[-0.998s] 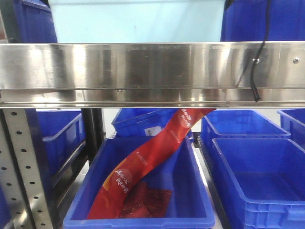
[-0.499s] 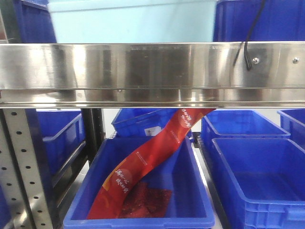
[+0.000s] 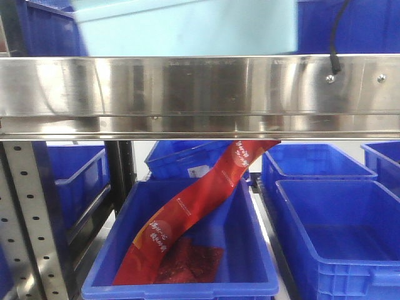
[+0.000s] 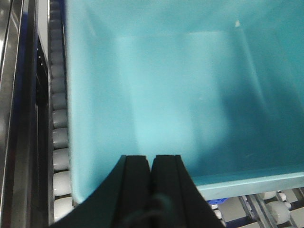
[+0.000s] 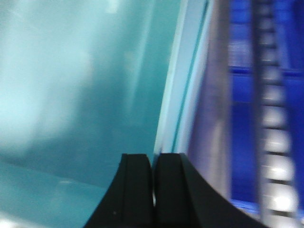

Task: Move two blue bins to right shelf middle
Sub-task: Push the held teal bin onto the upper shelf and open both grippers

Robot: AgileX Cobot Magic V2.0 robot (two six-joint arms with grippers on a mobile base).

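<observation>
**Aqua bin on the rollers, both grippers pinched on its rim**

Bin [image 3: 187, 28] sits on the shelf level behind the front rail [image 3: 200, 87], seen above the rail in the front view, top edge slightly tilted. Only one aqua bin is visible; can't tell where the second is.

Left gripper [image 4: 151, 185]: jaws nearly together, at the bin's near rim, apparently clamped on the thin wall, though the rim between them is hidden. Rollers [image 4: 59, 137] run along the bin's left side, more at lower right, so the bin rides on the tracks.

Right gripper [image 5: 153, 183]: jaws narrow, pinched on the pale rim edge [image 5: 183, 95]. View is blurred, likely motion. Royal-blue bins and a roller track are beyond the wall on that side.

Handling, my read:
- Bin looks empty, so light. Thin plastic walls will flex if squeezed mid-span.
- Smooth tapered wall is slippery; the rim is the only real hold. Grip near the corners, where it's stiffest.
- Two-hand hold matters: wide bin, and one side pulling ahead will skew it on the rollers.
- Rollers mean it can coast once released.

Lower level: a royal-blue bin [image 3: 181, 250] with a red bag [image 3: 187, 212] draped in it, not part of this job. A black cable [image 3: 334, 37] hangs by the rail at upper right, possible snag.
</observation>
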